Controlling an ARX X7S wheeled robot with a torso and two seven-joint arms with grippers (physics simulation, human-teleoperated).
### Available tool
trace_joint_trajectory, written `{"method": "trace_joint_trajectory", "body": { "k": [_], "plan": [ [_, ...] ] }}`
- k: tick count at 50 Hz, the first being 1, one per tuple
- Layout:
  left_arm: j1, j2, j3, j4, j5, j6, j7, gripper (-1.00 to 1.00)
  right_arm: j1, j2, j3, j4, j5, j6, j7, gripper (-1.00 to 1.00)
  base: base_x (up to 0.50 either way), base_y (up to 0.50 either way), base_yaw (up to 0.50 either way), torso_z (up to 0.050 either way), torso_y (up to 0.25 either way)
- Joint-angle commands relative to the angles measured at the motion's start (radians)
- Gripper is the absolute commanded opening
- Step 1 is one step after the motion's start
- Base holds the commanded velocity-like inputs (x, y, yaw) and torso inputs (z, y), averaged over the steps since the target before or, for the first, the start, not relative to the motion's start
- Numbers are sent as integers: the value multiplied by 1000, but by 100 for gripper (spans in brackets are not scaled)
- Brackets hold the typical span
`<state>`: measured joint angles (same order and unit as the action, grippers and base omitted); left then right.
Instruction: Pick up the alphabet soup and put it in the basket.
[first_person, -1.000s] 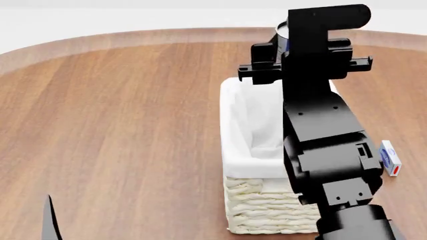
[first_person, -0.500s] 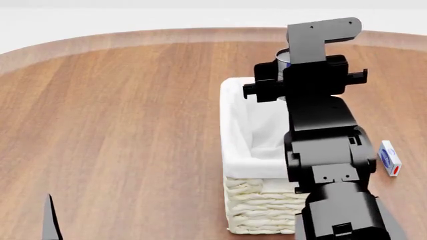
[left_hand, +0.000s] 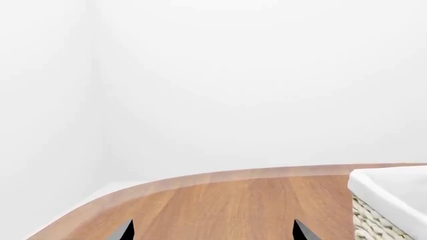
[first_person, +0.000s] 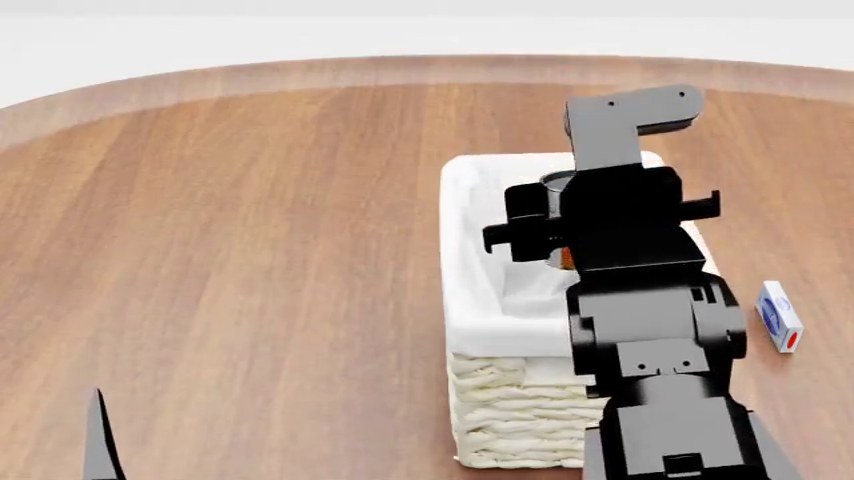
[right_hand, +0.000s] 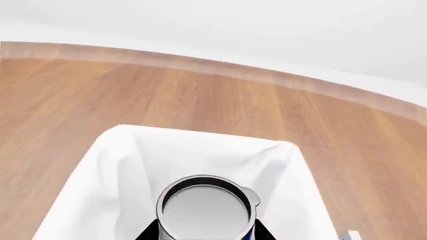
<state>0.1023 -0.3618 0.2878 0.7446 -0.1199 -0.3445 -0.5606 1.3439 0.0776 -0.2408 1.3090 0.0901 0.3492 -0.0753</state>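
Note:
The alphabet soup can (right_hand: 205, 211) shows its white top in the right wrist view, held between my right gripper's (right_hand: 205, 232) black fingers over the inside of the basket (right_hand: 100, 165). In the head view the can (first_person: 557, 183) is mostly hidden behind my right arm; only its rim and an orange bit show. My right gripper (first_person: 554, 228) hangs over the far half of the cream wicker basket (first_person: 521, 410) with its white lining. My left gripper (left_hand: 212, 231) is open and empty low over the wood, left of the basket (left_hand: 390, 192); in the head view only one fingertip (first_person: 99, 435) shows.
A small white and blue box (first_person: 781, 316) with a red dot lies on the table right of the basket. The round wooden table's edge (first_person: 267, 75) curves along the back.
My right gripper has carried the can from beyond the basket's far rim back toward me and lower, so it is now over the basket's inside. The left arm has not moved.

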Motion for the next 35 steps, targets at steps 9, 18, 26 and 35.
{"method": "trace_joint_trajectory", "body": {
  "k": [9, 18, 26, 35],
  "plan": [
    [-1, -4, 1, -1, -4, 2, -6, 100, -29, 16, 67, 0, -80, 74, -13, -100, 0, 0, 0, 0, 1],
    [-1, -6, 2, -4, -4, 4, -9, 100, -28, 15, 76, 0, -84, 70, -19, -100, 0, 0, 0, 0, 0],
    [-2, -8, 2, -5, -7, 5, -11, 100, -33, 14, 77, 0, -87, 74, -31, -100, 0, 0, 0, 0, 1],
    [-5, -8, 6, -9, -7, 4, -13, 100, -38, 15, 84, 0, -85, 80, -37, -100, 0, 0, 0, 1, 0]
  ]
}}
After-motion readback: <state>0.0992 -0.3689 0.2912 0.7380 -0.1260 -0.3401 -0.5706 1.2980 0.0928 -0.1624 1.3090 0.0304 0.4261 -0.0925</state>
